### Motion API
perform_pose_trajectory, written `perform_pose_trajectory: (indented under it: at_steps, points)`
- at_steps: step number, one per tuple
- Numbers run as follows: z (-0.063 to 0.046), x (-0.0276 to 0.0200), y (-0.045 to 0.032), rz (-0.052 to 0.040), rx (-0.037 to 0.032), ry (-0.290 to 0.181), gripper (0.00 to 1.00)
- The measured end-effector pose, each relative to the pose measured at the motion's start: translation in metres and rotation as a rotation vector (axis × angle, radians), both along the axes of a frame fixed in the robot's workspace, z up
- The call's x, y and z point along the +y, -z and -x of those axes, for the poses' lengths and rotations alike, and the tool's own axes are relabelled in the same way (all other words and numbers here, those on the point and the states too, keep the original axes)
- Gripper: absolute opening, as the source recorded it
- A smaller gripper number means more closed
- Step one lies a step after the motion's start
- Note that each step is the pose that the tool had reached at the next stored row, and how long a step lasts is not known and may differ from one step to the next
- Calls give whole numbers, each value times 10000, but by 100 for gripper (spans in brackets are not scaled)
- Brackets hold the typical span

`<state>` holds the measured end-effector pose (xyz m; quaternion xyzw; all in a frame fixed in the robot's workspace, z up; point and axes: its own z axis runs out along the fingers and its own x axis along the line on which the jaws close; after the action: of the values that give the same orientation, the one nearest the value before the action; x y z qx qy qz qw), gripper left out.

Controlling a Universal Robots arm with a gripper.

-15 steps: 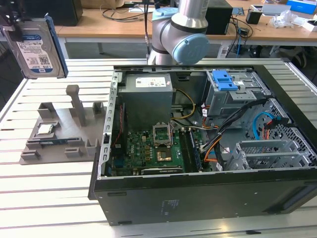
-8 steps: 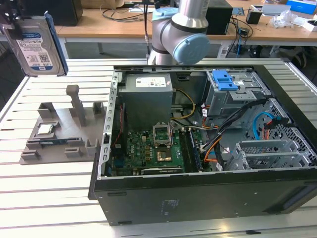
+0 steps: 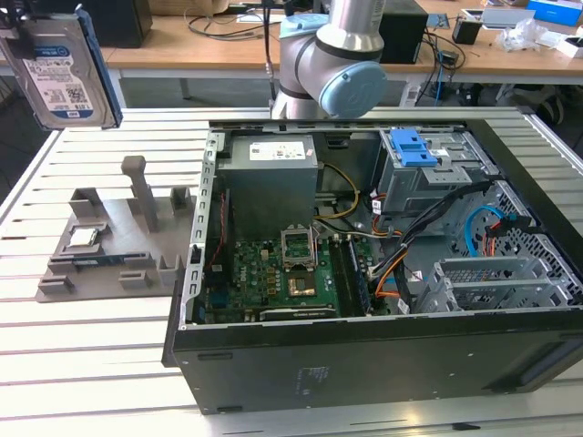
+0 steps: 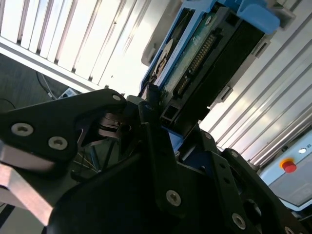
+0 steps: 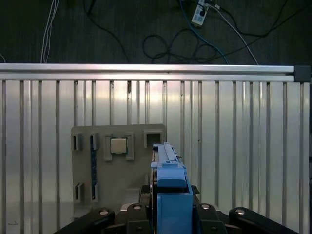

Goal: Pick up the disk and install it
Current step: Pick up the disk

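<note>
Presently the grey fixture holds a square chip, while my pincer is clamped on the disk, silver, blue-railed, with a blue-and-white label.

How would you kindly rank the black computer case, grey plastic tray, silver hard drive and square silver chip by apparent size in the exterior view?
black computer case
grey plastic tray
silver hard drive, perhaps nearer
square silver chip

silver arm with pale blue joint caps; black tool with silver screws.
</note>
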<state>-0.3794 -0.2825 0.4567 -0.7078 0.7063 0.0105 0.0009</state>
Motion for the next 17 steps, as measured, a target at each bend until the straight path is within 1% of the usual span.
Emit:
perform_pose_trajectory:
  at_steps: [2,4,8,9,10,11,17]
  points:
    - [0,0,-110,1,1,0,36]
    - [0,0,-204,1,1,-1,36]
    - [0,0,-369,0,0,-2,36]
    - [-1,0,-423,1,2,-2,36]
    - [0,0,-494,0,1,-2,36]
    - [0,0,-524,1,2,-3,36]
    - [-6,0,-529,0,1,-3,36]
